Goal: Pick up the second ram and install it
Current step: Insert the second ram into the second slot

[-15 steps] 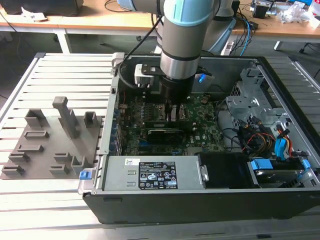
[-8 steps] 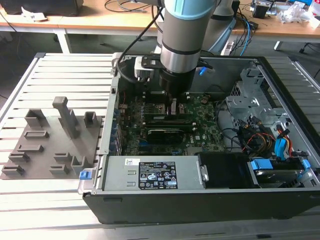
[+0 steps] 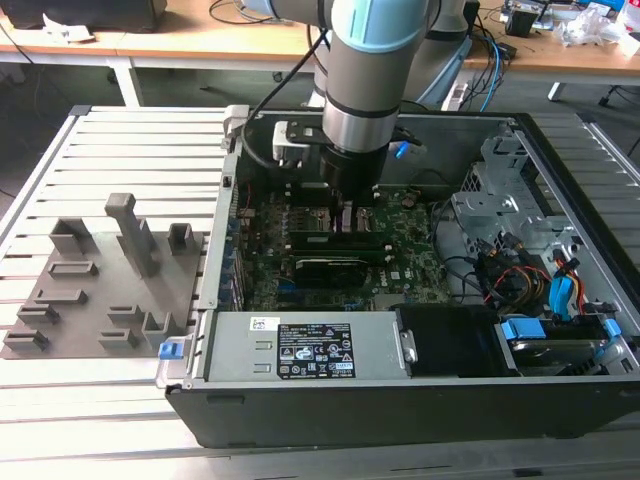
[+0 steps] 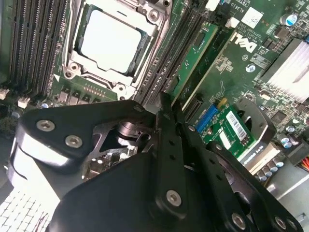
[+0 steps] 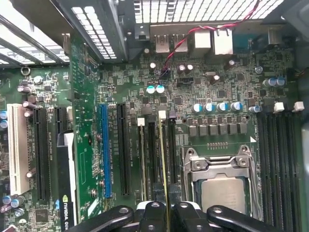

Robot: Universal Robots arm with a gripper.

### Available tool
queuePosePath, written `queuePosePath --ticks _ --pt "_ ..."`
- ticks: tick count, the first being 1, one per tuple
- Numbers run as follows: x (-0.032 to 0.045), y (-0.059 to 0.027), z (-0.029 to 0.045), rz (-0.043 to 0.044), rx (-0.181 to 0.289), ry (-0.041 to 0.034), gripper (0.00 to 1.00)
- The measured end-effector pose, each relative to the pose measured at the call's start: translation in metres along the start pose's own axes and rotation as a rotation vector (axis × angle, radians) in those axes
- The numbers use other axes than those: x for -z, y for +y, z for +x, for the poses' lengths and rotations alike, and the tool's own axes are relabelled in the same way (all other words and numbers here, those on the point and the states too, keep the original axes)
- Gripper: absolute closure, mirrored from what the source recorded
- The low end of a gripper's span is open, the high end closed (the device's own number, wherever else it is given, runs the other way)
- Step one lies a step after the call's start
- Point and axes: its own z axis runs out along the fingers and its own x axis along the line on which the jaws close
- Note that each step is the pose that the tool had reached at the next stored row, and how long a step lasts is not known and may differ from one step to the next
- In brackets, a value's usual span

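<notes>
Beside the CPU socket [image 5: 222,188], on its side toward the expansion slots, the second ram [image 5: 164,179] stands on edge in a memory slot, seen as a thin pale line running down between the fingertips of the end effector [image 5: 165,212]. The end effector is nearly closed, its fingers pinching the stick's upper edge. In the second wrist view the black fingers [image 4: 169,145] come together just next to the same socket [image 4: 111,41], and another green stick [image 4: 195,60] already sits in a slot a little farther from the socket.

From where I stand, the arm [image 3: 365,90] reaches straight down into the open computer case [image 3: 400,400], over the motherboard [image 3: 400,250] near the middle of the board. The gray fixture block [image 3: 110,285] lies on the slatted table [image 3: 110,150] outside the case, well away from the socket, and looks to have nothing on it.

My guess is the pick-up is over and the seating step is in hand. Whether the stick is fully home I cannot tell. Seating would call for a straight, even press along the slot, with the end latches free to snap shut.
</notes>
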Motion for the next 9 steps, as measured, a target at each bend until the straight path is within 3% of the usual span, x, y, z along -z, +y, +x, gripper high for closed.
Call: queuePosePath --ticks 9 --pt "-0.0051 -0.005 -0.0003 -0.0033 0.0 -0.002 0.86"
